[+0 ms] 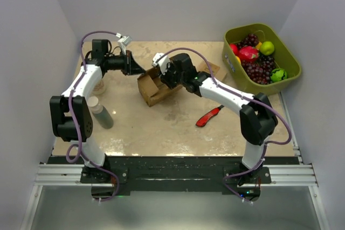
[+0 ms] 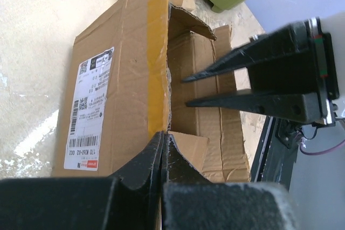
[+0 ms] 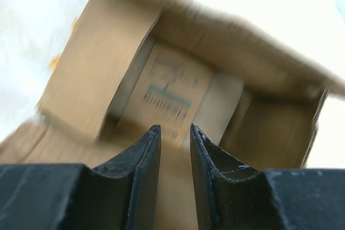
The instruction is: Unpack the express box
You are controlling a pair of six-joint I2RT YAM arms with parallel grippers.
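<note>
Your left gripper (image 2: 163, 149) pinches a flap of the express box (image 2: 124, 79), which lies mid-table on its side, mouth facing right, its white barcode label (image 2: 89, 111) large and clear, while your right gripper (image 2: 185, 91) reaches in, slightly spread.

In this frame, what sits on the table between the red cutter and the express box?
Nothing: in the top view the table is bare between the red cutter and the express box. The wrist views do not show that stretch.

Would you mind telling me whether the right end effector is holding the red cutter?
No, the red cutter lies on the table, apart from the right end effector, which points into the open express box.
</note>
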